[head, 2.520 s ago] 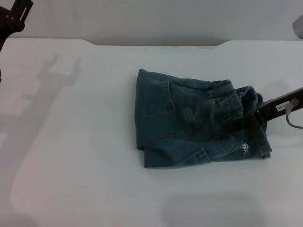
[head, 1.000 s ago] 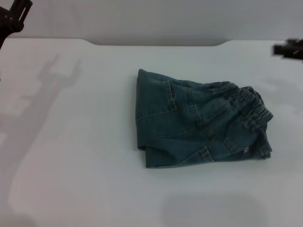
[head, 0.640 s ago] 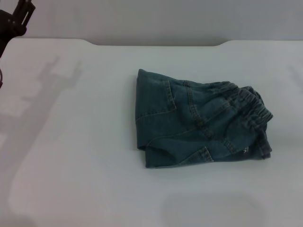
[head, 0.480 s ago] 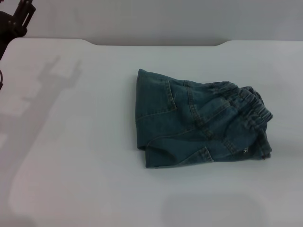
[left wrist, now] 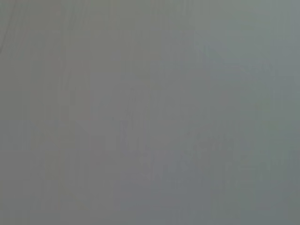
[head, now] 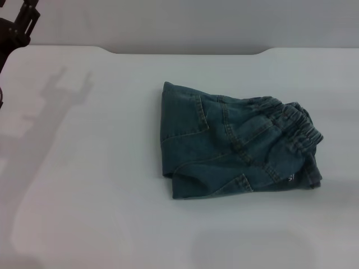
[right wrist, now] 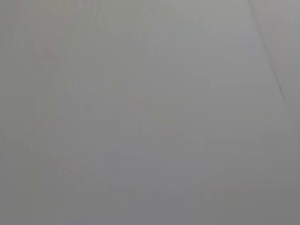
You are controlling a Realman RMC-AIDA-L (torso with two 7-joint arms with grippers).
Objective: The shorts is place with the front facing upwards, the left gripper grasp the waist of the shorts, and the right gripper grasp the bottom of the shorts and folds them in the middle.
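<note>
The shorts (head: 230,145) lie folded in half on the white table (head: 101,185), right of centre in the head view. The fold edge is on the left. The ruffled elastic waist (head: 297,131) lies on top at the right end, over the lower layer, whose edge (head: 311,178) shows just under it. The left gripper (head: 18,23) is only a black shape at the far top left corner, raised and far from the shorts. The right gripper is out of view. Both wrist views show only a plain grey surface.
The table's back edge (head: 185,52) runs along the top, with a grey wall behind it. The left arm's shadow (head: 61,95) falls on the table's left part.
The right gripper was at the waist end of the shorts, let go, and drew away to the upper right and out of view. The shorts have settled flat. The left gripper has barely shifted.
</note>
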